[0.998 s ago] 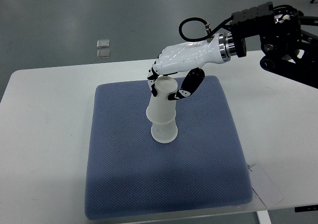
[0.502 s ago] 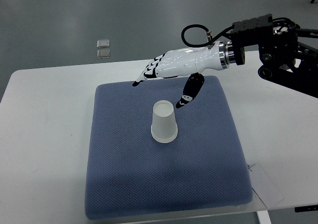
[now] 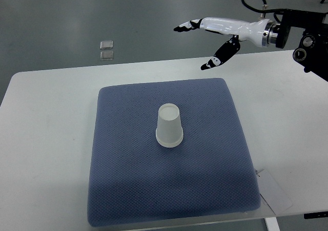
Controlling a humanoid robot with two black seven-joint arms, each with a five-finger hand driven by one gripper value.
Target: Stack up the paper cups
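Upside-down paper cups (image 3: 169, 126), nested as one stack, upright near the middle of a blue mat (image 3: 128, 190) on the white surface (image 3: 46, 139). Right hand (image 3: 218, 31) raised well beyond the mat's far edge, fingers (image 3: 185, 26) spread wide and empty, likely clear of the finished stack.

White table (image 3: 51, 118) bears blue mat (image 3: 169, 185) (textured)

No readable text, label, brand or number shows anywhere — not on the paper cups (image 3: 169, 126), the blue mat (image 3: 169, 190) or the white table (image 3: 46, 139) (a white tag (image 3: 274, 190) at the mat's corner looks blank)
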